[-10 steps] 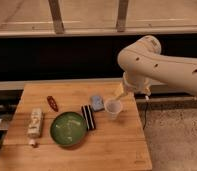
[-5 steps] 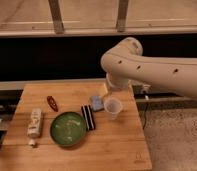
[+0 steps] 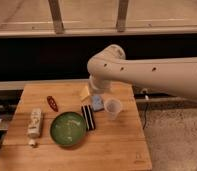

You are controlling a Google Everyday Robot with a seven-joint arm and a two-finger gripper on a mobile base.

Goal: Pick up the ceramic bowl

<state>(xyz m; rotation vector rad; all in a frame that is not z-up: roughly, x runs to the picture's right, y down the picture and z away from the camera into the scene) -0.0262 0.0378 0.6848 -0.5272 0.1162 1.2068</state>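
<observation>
The claw (image 3: 88, 94) hangs over the rear centre of the tabletop (image 3: 117, 150), open or clenched cannot be told; the green bowl (image 3: 68, 128) sits nearer the front, apart from it.

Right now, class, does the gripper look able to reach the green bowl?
Probably yes. The gripper hangs over the table behind and right of the bowl. Nothing covers the bowl; only a dark striped packet lies beside its right rim, so coming down from above looks free.
</observation>
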